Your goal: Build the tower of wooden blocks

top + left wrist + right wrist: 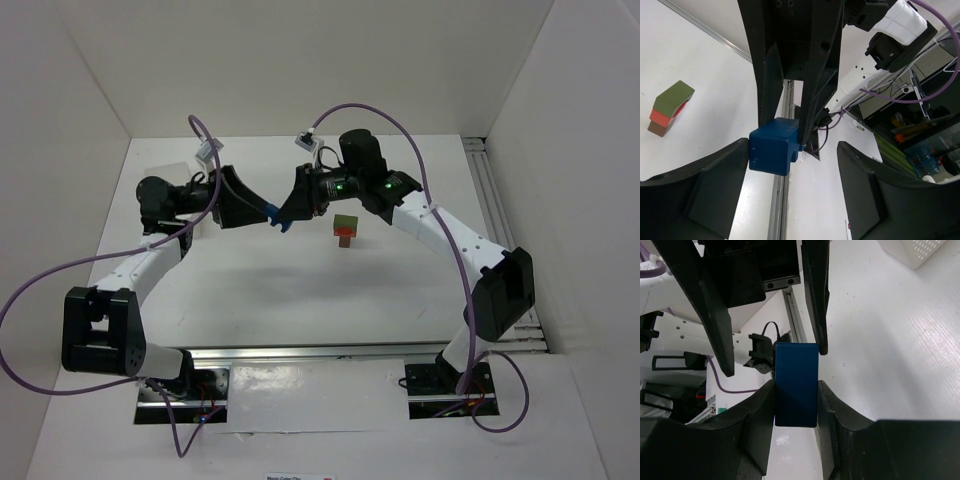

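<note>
The white bench carries everything. The left arm and the right arm reach in from 7 and 4 o'clock, and their wrists meet just above the bench's middle. A corner of a white perforated tray shows at 1 o'clock in the right wrist view.

The right claw is clamped on a blue block, one finger pressed flat on each side, holding it in the air above the bench. The left claw faces it head-on with its jaws spread wide around the block. In the left wrist view the finger at 8 o'clock sits just beside the block, possibly touching it. The finger at 4 o'clock is well apart from it.

The wood block tower stands on the bench at 3 o'clock from the blue block, near the right wrist and touched by neither claw. It has an olive green block on top, a red piece under it and a brown one at the bottom. In the left wrist view it appears at 9 o'clock.
</note>
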